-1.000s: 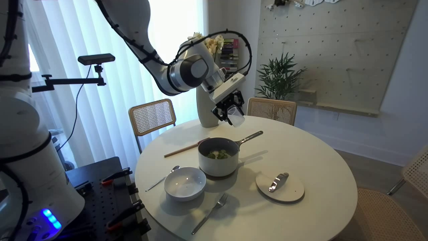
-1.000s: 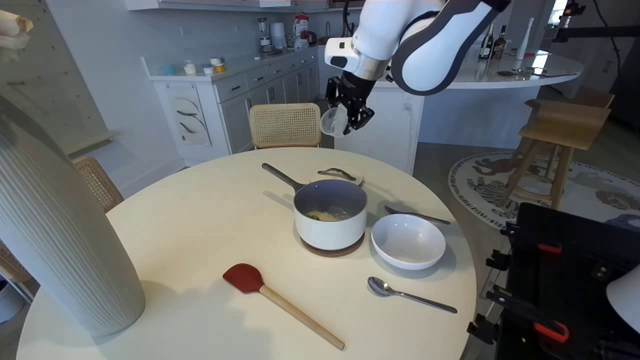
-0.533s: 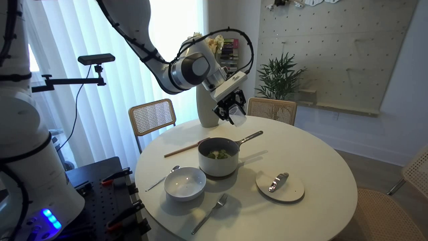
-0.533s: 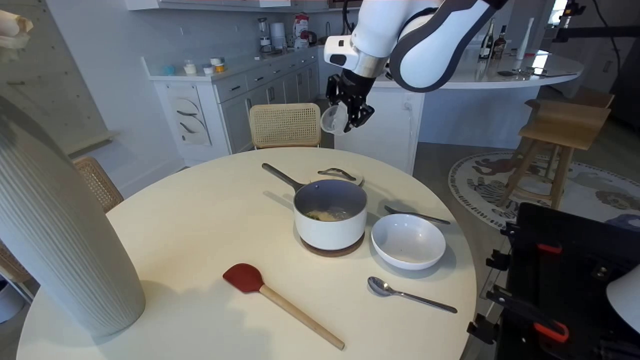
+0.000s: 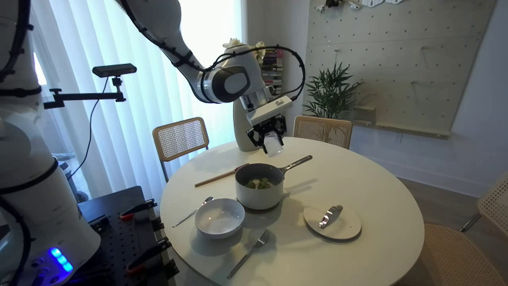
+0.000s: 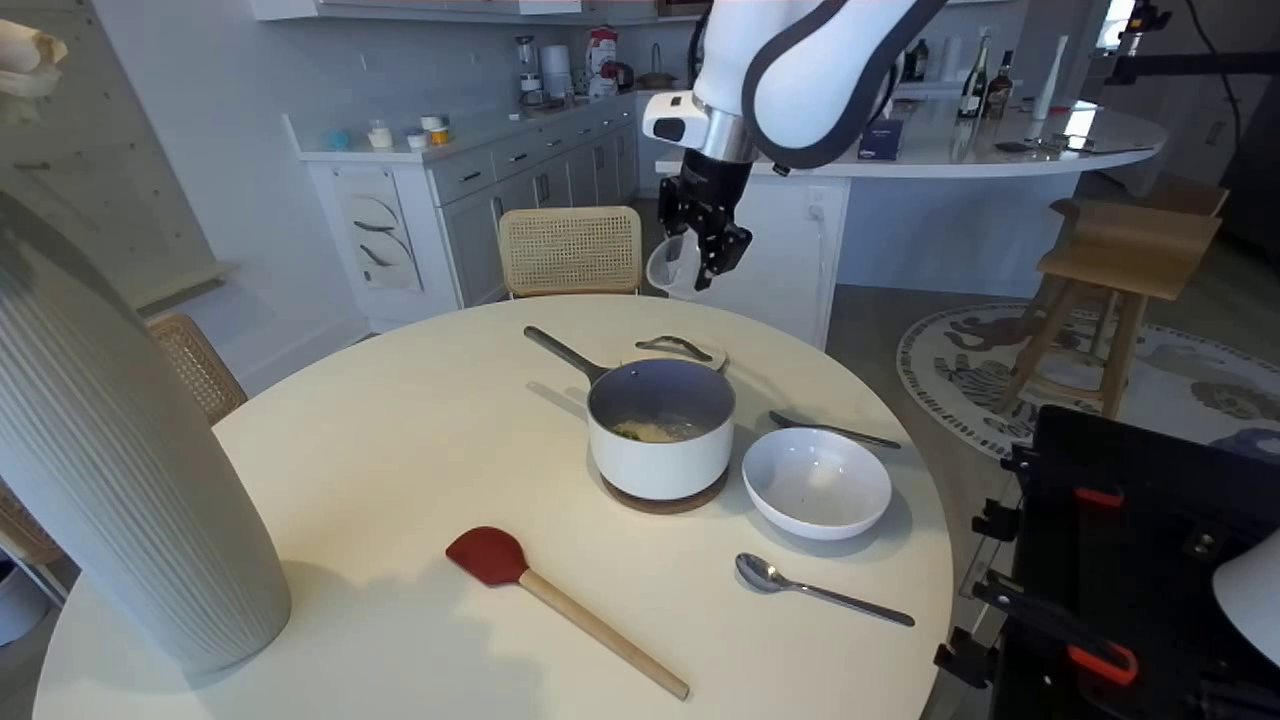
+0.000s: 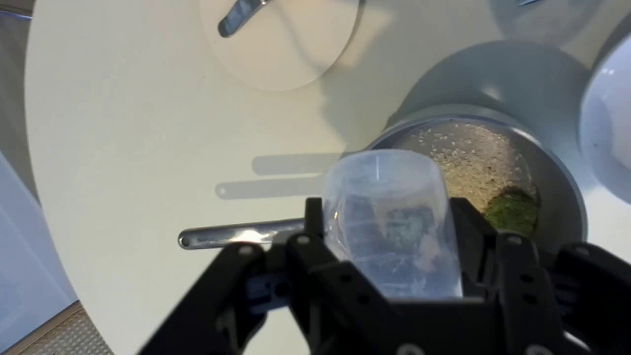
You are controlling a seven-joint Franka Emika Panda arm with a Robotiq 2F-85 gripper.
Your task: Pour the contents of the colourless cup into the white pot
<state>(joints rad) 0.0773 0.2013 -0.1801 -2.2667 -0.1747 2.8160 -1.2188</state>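
— Saw what in the gripper [image 5: 273,145]?

— Saw the colourless cup [image 7: 389,187], pinched between both fingers [image 7: 468,219] and tilted in mid-air above the table [image 5: 377,190], apart from the white pot [image 5: 258,198].

— Looked well centred over the pot?

— Doubted that. In the wrist view, overlapped the side near the handle [image 7: 236,235] and left much of the inside in sight beyond. Could not settle the height from there.

— Feared what most?

— Feared a spill down the outer wall or along the handle, caused by tipping before centring. Feared a slip next: guessed at thin, springy sides, likely to give under a rough twist.

— Checked for contents?

— Tried. Could not tell full from drained through the cloudy sides. Saw pale grains [image 7: 463,162] and a green clump [image 7: 513,211] in the pot.

— Found elbow room?

— Found little toward the bowl [image 5: 219,218], just beside the pot. Judged more between the handle and the lid [image 5: 346,228], minding the lid's raised grip [image 5: 330,216] if brought low.

— Spotted anything taller?

— Spotted the vase [image 5: 241,131], partly behind the gripper in an exterior view; could not read the depth between, so would have swung slowly on that side for fear of a knock. Put the table's edge well apart from the cup in the wrist view.
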